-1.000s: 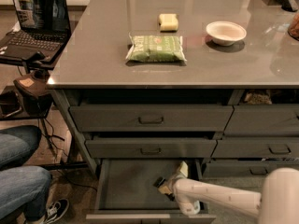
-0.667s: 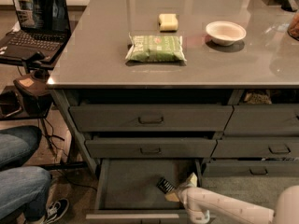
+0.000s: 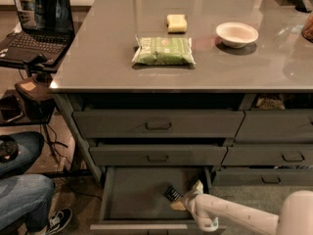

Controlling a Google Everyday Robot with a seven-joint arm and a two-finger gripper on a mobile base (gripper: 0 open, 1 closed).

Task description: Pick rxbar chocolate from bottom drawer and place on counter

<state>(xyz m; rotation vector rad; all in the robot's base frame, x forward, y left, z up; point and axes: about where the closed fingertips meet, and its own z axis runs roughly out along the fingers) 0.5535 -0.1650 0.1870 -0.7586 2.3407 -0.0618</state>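
pincer (image 3: pixel 187 196) spread open in the bottom drawer (image 3: pixel 132 192) — just beside the rxbar chocolate (image 3: pixel 172 194).

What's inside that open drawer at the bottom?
A small dark snack bar lies on the drawer's grey floor near its right side, with the robot's gripper right beside it. The arm hides the front right corner.

Light falls from overhead onto the glossy table (image 3: pixel 98 58), leaving pale glare far above the gripper (image 3: pixel 188 196); the bowl (image 3: pixel 236 34) and green packet (image 3: pixel 163 50) cast short dark shadows; the gripper sits low in the dim bottom drawer (image 3: pixel 137 195), beside its right wall; its pale arm (image 3: pixel 234 217) catches light; the laptop (image 3: pixel 41 13) screen glows faintly, far up and left of the gripper.
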